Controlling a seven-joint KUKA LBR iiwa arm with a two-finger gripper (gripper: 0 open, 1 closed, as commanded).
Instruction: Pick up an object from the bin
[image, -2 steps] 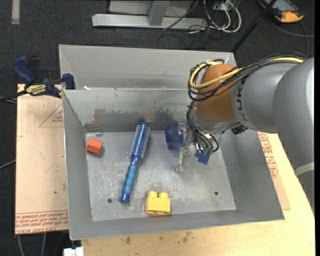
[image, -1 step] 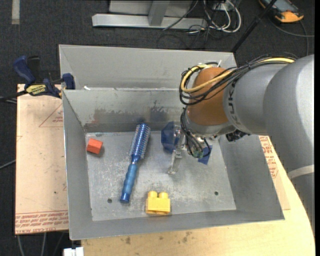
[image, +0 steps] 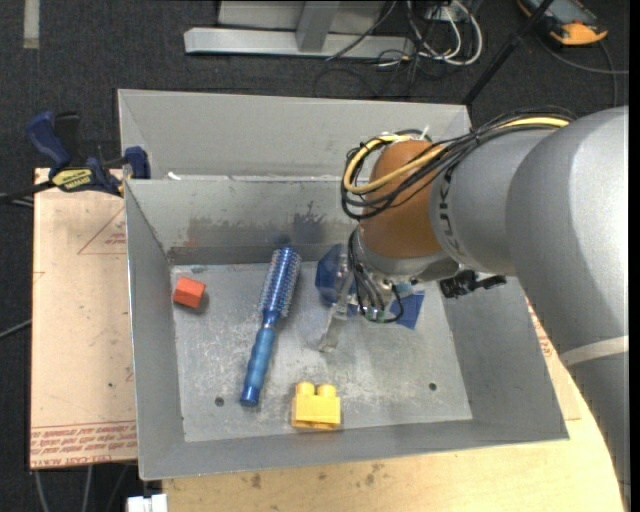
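Four things are lying in the bin (image: 150, 300): orange block (image: 188, 293), blue hairbrush (image: 272, 320), yellow block (image: 316, 406), blue piece (image: 329, 274) at back-centre; the gripper (image: 368, 300) is sitting low over that blue piece, open or closed I cannot tell; judging positioning as under way; next is calling for a confirmed grip, then lifting clear.

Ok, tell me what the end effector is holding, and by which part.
It cannot be told. The end effector is down over a blue object in the back middle of the bin, and the arm hides any contact.
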